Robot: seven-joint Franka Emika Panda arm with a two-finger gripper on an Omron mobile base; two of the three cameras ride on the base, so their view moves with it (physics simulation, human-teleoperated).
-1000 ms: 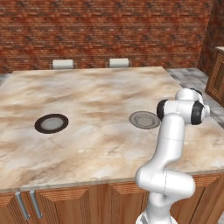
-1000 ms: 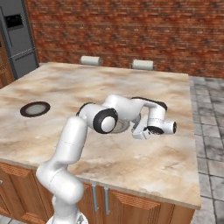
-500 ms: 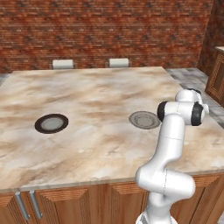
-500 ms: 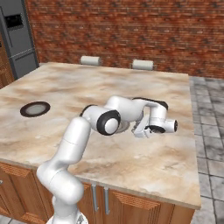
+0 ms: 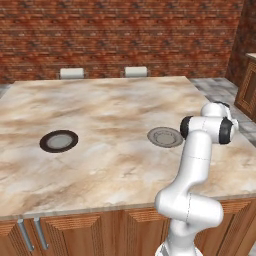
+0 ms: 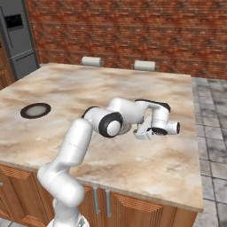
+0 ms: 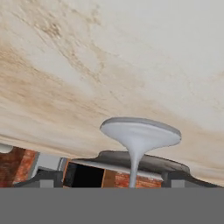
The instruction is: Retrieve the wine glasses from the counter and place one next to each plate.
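One wine glass point(image 7: 139, 133) stands on the counter point(image 7: 109, 52); the hand view is rolled over, so its round foot and thin stem appear upside down. My gripper point(image 7: 111, 178) is open, one fingertip far out on each side of the stem, touching nothing. Just beyond the glass lies a plate point(image 7: 109, 158). In the right base view the gripper point(image 6: 144, 132) sits low over the counter point(image 6: 88, 88), right beside that plate point(image 6: 127, 128), half hidden by my arm. In the left base view the plate point(image 5: 165, 137) lies left of my arm, and a second plate point(image 5: 59, 141) lies far left.
Two white chair backs point(image 5: 72, 73) point(image 5: 136, 71) stand behind the counter's far edge, before a brick wall. A dark fridge point(image 6: 17, 35) stands at the back left. The counter's right edge point(image 6: 195, 146) is close to the gripper, with tiled floor beyond.
The gripper has gone from shut to open, letting go of the wine glass by the right plate. The arm has shifted only slightly.
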